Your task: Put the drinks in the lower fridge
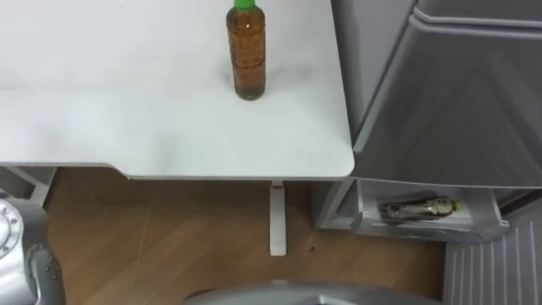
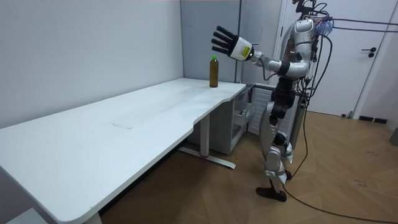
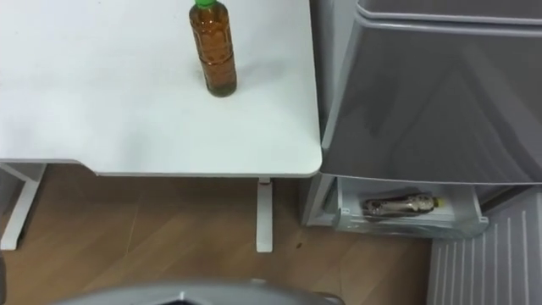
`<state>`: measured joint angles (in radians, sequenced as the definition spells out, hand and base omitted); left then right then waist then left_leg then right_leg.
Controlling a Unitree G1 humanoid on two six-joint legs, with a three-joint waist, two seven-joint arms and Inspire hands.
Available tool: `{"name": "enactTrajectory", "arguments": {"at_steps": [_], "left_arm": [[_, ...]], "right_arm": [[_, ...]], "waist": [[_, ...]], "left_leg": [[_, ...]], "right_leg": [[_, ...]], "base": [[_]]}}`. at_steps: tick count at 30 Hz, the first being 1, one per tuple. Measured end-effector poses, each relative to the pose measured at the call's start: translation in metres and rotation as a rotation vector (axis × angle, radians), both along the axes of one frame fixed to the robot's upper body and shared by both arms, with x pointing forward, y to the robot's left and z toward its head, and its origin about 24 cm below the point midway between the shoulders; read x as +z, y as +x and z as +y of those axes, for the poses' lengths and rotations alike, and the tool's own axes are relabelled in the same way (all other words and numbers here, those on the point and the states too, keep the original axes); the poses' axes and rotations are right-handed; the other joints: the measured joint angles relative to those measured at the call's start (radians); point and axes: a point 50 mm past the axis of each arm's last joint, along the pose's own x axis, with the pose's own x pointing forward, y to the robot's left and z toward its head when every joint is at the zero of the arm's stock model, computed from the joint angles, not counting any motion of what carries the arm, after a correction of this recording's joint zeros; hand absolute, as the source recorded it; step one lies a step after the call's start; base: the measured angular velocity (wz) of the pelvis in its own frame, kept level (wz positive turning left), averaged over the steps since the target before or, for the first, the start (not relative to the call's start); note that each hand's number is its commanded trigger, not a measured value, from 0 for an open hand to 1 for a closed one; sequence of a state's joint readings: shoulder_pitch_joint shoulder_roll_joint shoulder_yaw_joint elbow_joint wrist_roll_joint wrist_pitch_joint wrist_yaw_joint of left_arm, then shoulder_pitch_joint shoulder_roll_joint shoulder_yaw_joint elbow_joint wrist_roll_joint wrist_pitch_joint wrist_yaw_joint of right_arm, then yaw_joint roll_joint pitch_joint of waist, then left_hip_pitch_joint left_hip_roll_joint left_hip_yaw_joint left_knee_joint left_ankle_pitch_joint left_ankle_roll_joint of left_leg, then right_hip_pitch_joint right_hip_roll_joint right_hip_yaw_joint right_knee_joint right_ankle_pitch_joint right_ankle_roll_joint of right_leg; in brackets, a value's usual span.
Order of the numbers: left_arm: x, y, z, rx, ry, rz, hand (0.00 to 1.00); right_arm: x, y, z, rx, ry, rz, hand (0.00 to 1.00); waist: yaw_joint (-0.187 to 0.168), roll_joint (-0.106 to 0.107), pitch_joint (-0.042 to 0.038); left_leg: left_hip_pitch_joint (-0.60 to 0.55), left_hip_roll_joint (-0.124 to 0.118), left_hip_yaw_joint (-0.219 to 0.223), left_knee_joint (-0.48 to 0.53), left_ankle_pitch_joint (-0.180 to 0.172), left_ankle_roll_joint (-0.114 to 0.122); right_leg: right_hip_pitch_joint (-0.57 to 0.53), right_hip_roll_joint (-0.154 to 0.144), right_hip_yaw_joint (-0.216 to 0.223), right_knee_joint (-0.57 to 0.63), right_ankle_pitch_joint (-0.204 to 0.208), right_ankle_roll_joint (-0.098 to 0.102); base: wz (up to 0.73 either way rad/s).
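**Step in hand (my judgement):** reach for and grasp the bottle (image 1: pixel 246 52) on the bench (image 1: pixel 127 110).

**Status**
- The bottle stands upright, green cap on top, near the bench corner beside the fridge (image 1: pixel 457 93).
- A second bottle (image 1: pixel 419 207) lies on its side in the fridge's open lower drawer (image 1: pixel 474 227). I take the task as partly done.
- In the room view the robot stands at the bench end, next to the fridge.
- The left robot hand (image 2: pixel 228 42) is held up higher than the bottle's cap and apart from it. Its fingers are straight and spread wide, and it holds nothing.

**Procedure**
1. I lower the hand until the palm is level with the middle of the bottle, not the cap. A high grip on a tall, narrow bottle is likely to tip it.
2. I bring the hand in with the thumb on one side and the fingers on the other. I keep them wide until the bottle sits against the palm.
3. I close firmly round the body. The wall looks smooth and may slip.
4. I lift straight up before swinging toward the fridge, because its front stands close beside the bench corner.
5. I lay the bottle beside the second bottle, along the length of the drawer.

**Caution:** spread fingers brushing the cap on the way down could knock the bottle over and send it rolling toward the bench edge.
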<state>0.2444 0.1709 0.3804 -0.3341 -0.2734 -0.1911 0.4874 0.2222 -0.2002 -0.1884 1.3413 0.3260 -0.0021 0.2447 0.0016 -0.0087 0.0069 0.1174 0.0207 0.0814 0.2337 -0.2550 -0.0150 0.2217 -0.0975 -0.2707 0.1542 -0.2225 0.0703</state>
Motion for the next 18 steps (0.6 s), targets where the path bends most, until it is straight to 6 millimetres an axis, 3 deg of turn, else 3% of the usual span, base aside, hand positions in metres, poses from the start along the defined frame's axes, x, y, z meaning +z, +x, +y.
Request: {"name": "enactTrajectory", "arguments": {"at_steps": [6, 10, 18], "left_arm": [[0.001, 0.014, -0.018, -0.219, 0.043, 0.014, 0.00], [-0.007, 0.025, -0.038, -0.414, 0.044, 0.067, 0.00], [-0.018, 0.032, -0.055, -0.612, 0.021, 0.133, 0.00]], "right_arm": [[-0.001, 0.005, 0.000, 0.025, 0.017, -0.001, 0.00], [-0.002, 0.016, 0.002, 0.030, 0.022, -0.021, 0.00], [-0.002, 0.028, 0.003, 0.047, 0.003, -0.047, 0.00]], "waist": [[-0.023, -0.004, 0.0035], [-0.041, -0.005, 0.0112], [-0.053, -0.010, 0.0092]], "left_leg": [[0.007, -0.001, 0.007, 0.002, 0.001, 0.000], [0.000, -0.001, 0.004, 0.003, 0.001, 0.000], [-0.007, 0.003, 0.026, 0.002, 0.001, 0.000]], "right_leg": [[0.002, 0.000, 0.010, -0.002, 0.000, 0.000], [-0.005, 0.000, 0.018, -0.002, 0.000, 0.000], [-0.031, 0.003, 0.036, 0.001, 0.001, -0.001]], "base": [[-0.01], [-0.02], [-0.08]]}}
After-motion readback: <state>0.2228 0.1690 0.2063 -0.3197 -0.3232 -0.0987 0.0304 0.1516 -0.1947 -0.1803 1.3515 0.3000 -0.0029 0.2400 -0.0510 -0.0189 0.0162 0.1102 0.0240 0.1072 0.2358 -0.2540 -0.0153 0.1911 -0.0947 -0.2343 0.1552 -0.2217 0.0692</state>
